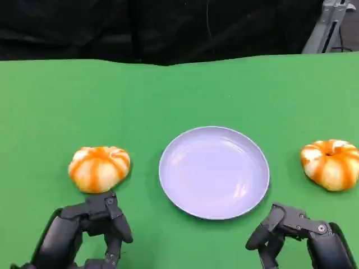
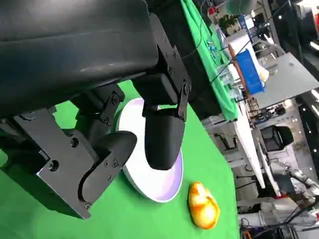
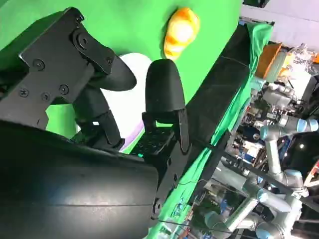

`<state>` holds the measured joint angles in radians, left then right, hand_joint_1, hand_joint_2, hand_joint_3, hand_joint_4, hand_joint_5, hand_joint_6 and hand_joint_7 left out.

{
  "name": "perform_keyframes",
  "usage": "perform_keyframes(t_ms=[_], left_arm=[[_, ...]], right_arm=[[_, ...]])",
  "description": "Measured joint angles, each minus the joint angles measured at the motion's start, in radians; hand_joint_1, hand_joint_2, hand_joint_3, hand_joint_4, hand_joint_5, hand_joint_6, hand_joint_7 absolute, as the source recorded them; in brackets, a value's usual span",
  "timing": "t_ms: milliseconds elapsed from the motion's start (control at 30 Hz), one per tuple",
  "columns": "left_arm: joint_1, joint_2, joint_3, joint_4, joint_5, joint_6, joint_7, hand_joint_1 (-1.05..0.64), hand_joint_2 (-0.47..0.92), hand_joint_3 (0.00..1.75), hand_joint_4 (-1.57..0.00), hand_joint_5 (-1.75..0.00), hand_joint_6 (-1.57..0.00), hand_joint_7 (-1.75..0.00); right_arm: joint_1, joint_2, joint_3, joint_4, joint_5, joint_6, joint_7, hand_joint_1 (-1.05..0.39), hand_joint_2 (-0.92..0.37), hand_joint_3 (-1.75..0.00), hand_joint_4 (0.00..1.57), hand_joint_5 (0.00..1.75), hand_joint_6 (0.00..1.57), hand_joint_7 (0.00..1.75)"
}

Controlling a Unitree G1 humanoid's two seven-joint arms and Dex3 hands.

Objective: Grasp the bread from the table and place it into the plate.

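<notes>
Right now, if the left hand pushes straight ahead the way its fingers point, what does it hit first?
Most likely the left bread, lying just beyond the left hand on the green table. Hand height above the table is unclear.

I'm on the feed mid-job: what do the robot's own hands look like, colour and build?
Both the left hand and the right hand are matte black, built from angular plates with visible screws and rounded, smooth fingertips. The wrist views show a glossy rounded black shell behind each hand. No markings or loose cables show on them.
</notes>
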<state>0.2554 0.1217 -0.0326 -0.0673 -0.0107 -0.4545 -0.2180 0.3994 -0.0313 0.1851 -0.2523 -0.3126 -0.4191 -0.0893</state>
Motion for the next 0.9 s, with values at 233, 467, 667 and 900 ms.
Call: perform_keyframes(t_ms=[233, 467, 667, 900], left_arm=[[0.000, 0.000, 0.000, 0.000, 0.000, 0.000, 0.000, -0.06, 0.28, 1.54, -0.90, -1.75, -0.86, -1.56], [0.000, 0.001, 0.000, -0.003, 0.000, 0.005, 0.000, -0.05, 0.28, 1.54, -0.89, -1.75, -0.86, -1.56], [-0.001, 0.002, 0.000, -0.003, 0.000, 0.006, 0.000, -0.05, 0.28, 1.54, -0.89, -1.74, -0.86, -1.55], [-0.013, 0.001, 0.002, 0.004, -0.007, 0.006, 0.000, 0.00, 0.39, 1.32, -0.78, -1.48, -0.76, -1.23]], right_arm=[[0.000, 0.000, 0.001, 0.000, 0.001, 0.004, 0.000, -0.02, -0.29, -1.35, 0.85, 1.62, 0.85, 1.28], [0.000, 0.000, 0.002, -0.003, 0.000, 0.005, 0.000, -0.02, -0.30, -1.33, 0.85, 1.62, 0.85, 1.27], [0.000, 0.000, 0.004, -0.007, 0.000, 0.007, 0.000, 0.00, -0.30, -1.34, 0.85, 1.61, 0.85, 1.27], [-0.001, 0.001, 0.006, -0.005, 0.001, 0.007, 0.000, -0.01, -0.29, -1.36, 0.85, 1.64, 0.85, 1.28]])
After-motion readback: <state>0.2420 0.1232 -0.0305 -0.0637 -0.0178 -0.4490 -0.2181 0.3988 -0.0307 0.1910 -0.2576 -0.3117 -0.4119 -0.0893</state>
